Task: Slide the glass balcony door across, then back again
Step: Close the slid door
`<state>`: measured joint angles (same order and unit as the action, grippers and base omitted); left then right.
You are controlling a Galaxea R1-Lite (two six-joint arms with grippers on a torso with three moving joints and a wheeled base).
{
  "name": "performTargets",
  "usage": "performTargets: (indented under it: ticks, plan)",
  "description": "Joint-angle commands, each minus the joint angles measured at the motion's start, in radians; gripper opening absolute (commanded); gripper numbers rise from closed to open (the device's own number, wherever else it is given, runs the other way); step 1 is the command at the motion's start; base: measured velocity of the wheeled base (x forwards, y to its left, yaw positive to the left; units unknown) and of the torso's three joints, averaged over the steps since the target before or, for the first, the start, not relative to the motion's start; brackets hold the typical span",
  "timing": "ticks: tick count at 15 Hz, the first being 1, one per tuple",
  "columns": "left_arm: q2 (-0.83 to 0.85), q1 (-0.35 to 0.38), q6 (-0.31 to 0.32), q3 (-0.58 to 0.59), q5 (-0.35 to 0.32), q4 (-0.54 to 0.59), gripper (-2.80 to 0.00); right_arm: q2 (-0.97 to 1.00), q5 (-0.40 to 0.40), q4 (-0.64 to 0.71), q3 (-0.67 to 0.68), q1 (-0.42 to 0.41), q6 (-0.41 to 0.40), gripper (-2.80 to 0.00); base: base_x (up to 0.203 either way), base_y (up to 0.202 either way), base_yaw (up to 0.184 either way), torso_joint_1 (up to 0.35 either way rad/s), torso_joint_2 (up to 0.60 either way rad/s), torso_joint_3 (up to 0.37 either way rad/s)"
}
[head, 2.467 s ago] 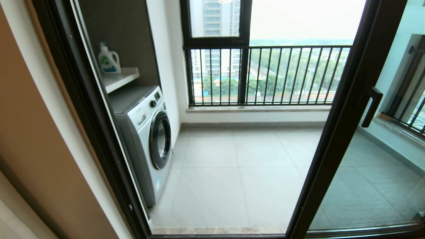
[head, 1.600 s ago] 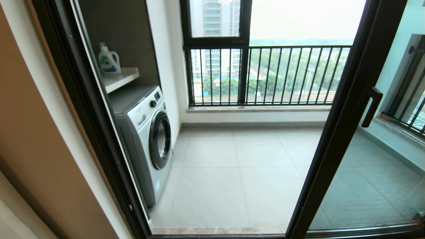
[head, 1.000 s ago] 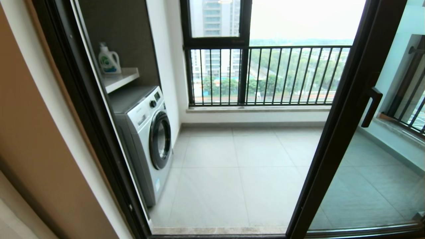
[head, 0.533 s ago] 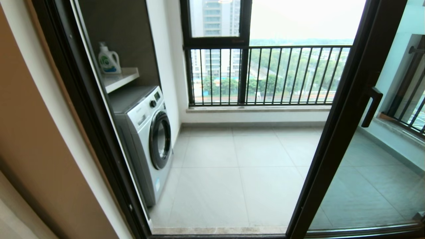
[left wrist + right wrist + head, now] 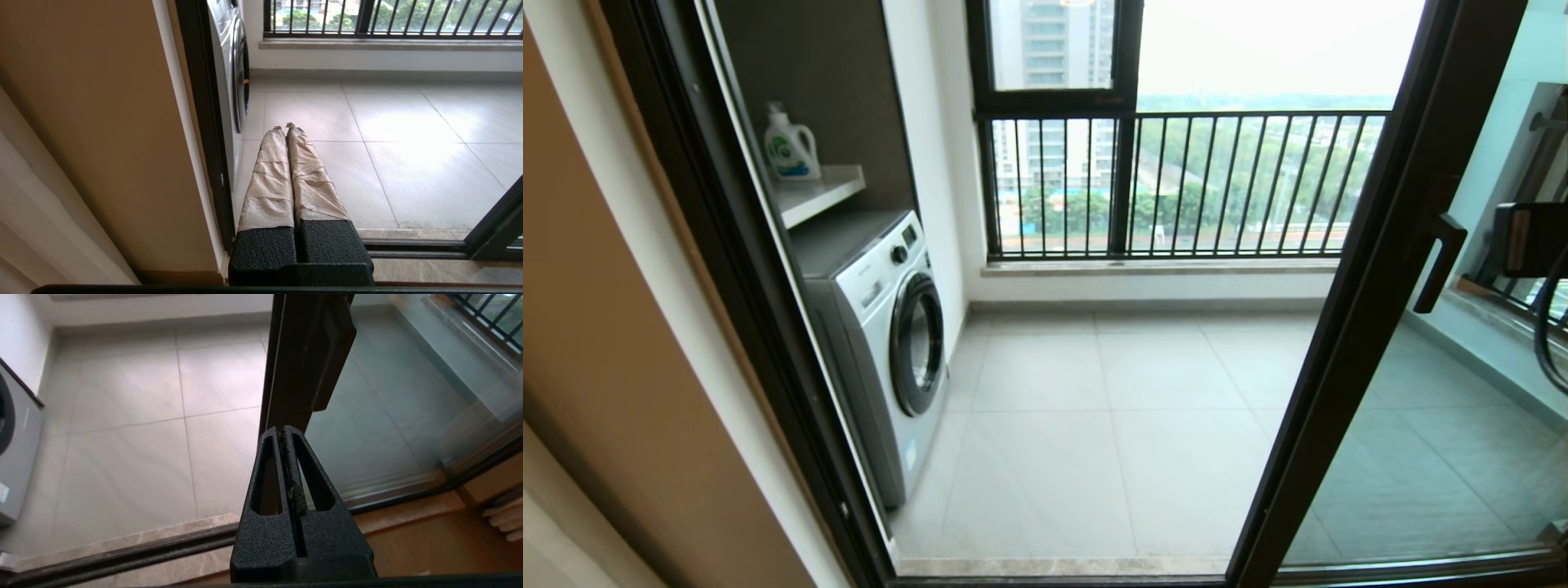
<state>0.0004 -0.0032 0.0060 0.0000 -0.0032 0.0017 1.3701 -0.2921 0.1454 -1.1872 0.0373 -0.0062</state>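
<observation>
The glass balcony door [image 5: 1437, 457] stands slid to the right, and its dark frame post [image 5: 1347, 343] borders the open doorway. Its black bar handle [image 5: 1439, 261] sits on that post, on the glass side. My right arm [image 5: 1531, 238] shows at the right edge, level with the handle and apart from it. In the right wrist view my right gripper [image 5: 284, 430] is shut and empty. It points at the frame post [image 5: 286, 375] just below the handle [image 5: 333, 351]. My left gripper [image 5: 284, 126], with taped fingers, is shut and empty, low by the left door jamb [image 5: 204, 122].
A white washing machine [image 5: 890, 343] stands inside the balcony on the left, under a shelf with a detergent bottle [image 5: 788, 147]. A black-framed window with railing bars [image 5: 1176, 188] closes the far side. The floor track [image 5: 122, 547] runs along the threshold. A tan wall [image 5: 596, 367] is at the left.
My right arm has come into the head view at the right edge, beside the handle. The door has not moved.
</observation>
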Motion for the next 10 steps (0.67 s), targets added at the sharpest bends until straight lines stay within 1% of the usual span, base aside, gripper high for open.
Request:
performTargets:
  ticks: [1, 3, 6, 7, 8, 9, 10]
  plan:
    - [0.001, 0.000, 0.000, 0.000, 0.000, 0.000, -2.80, 0.050, -0.024, 0.027, 0.013, -0.025, 0.001, -2.80, 0.000, 0.000, 0.000, 0.000, 0.00, 0.000]
    - [0.001, 0.000, 0.000, 0.000, 0.000, 0.000, -2.80, 0.064, -0.041, 0.028, -0.009, -0.084, 0.003, -2.80, 0.000, 0.000, 0.000, 0.000, 0.00, 0.000]
    - [0.001, 0.000, 0.000, 0.000, 0.000, 0.000, -2.80, 0.109, -0.030, 0.020, -0.020, -0.188, 0.019, -2.80, 0.000, 0.000, 0.000, 0.000, 0.00, 0.000]
    - [0.001, 0.000, 0.000, 0.000, 0.000, 0.000, -2.80, 0.127, 0.001, 0.004, -0.020, -0.235, 0.022, -2.80, 0.000, 0.000, 0.000, 0.000, 0.00, 0.000]
    - [0.001, 0.000, 0.000, 0.000, 0.000, 0.000, -2.80, 0.148, 0.082, -0.039, -0.019, -0.279, 0.022, -2.80, 0.000, 0.000, 0.000, 0.000, 0.00, 0.000]
    - [0.001, 0.000, 0.000, 0.000, -0.001, 0.000, -2.80, 0.180, 0.143, -0.095, -0.018, -0.321, 0.023, -2.80, 0.000, 0.000, 0.000, 0.000, 0.00, 0.000]
    - [0.001, 0.000, 0.000, 0.000, -0.001, 0.000, -2.80, 0.222, 0.178, -0.150, -0.018, -0.352, 0.022, -2.80, 0.000, 0.000, 0.000, 0.000, 0.00, 0.000]
